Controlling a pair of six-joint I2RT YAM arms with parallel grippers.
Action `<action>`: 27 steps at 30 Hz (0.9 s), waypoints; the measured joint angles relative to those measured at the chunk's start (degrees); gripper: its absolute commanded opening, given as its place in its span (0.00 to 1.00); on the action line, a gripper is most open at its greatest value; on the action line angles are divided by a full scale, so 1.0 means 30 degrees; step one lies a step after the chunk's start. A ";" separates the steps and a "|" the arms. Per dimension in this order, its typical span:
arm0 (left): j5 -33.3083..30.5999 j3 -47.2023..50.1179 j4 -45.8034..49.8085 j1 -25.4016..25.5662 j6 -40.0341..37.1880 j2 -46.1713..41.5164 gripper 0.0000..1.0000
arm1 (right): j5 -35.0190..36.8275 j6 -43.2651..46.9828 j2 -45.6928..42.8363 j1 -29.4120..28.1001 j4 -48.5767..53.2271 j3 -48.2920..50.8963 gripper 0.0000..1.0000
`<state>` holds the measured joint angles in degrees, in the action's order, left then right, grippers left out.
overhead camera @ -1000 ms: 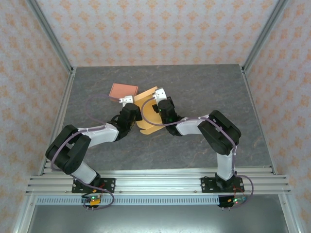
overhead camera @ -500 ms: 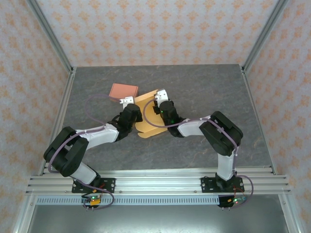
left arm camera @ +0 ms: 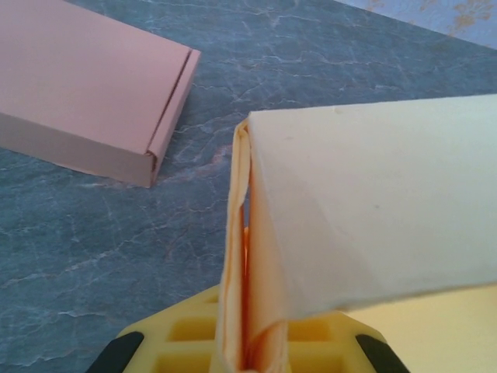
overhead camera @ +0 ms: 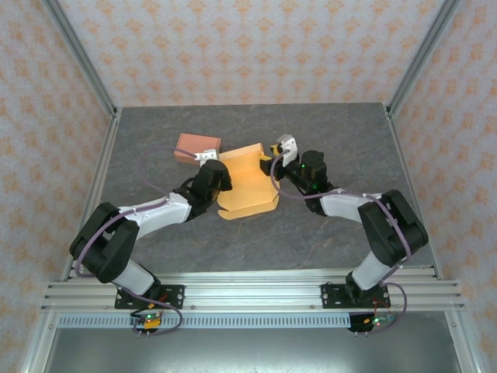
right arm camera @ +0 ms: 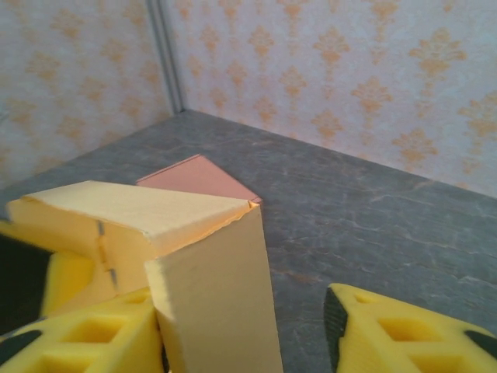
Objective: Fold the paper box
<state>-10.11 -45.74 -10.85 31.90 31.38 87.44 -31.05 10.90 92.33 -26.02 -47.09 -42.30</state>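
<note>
Paper box [overhead camera: 247,185], one (yellow-orange); pink box [overhead camera: 194,145], one, near it.

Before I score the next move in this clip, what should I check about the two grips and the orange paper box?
1. Left gripper shut on a wall of the paper box: ok.
2. Right gripper open, with a box panel between its fingers and one finger clear of it: ok.
3. Pink box apart from the pinched wall, with bare table between them: ok.
4. Folding finished: not ok; the near flap looks spread flat in the top view.
5. Panel at the right gripper creased enough to stand alone: cannot tell.
</note>
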 measured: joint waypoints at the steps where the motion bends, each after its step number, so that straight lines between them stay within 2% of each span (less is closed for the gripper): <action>1: 0.0153 -0.0073 0.0000 0.0000 0.0073 0.0022 0.00 | -0.0685 0.0000 -0.0226 0.0219 0.0270 -0.0007 0.56; 5: 0.0233 -0.0146 0.0226 -0.0102 0.0211 0.0080 0.00 | -0.2346 0.0058 -0.0656 0.0641 0.0765 -0.0073 0.56; 8: 0.0226 -0.0175 0.0532 -0.0233 0.0233 0.0350 0.00 | -0.5180 0.0546 -0.0940 0.1290 0.2761 -0.0991 0.57; 11: 0.0226 -0.0270 0.0903 -0.0270 0.0175 0.0561 0.00 | -0.7490 0.2142 -0.1290 0.1661 0.6186 -0.2834 0.61; 15: 0.0452 -0.0211 0.0444 -0.0270 -0.0896 0.0568 0.00 | -0.9143 0.6499 -0.1632 0.1785 1.2590 -0.5843 0.63; 19: 0.1304 0.0109 -0.0933 -0.0270 -0.3228 0.0554 0.00 | -0.8918 1.0987 -0.1552 0.2273 1.9467 -0.8743 0.66; 27: 0.2594 0.0408 -0.2251 -0.0277 -0.6244 0.0459 0.00 | -0.8196 1.6232 -0.0903 0.2477 2.6250 -1.0054 0.68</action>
<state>-2.33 -44.51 -17.61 31.07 12.64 88.82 -55.64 59.59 89.62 -18.59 31.66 -72.47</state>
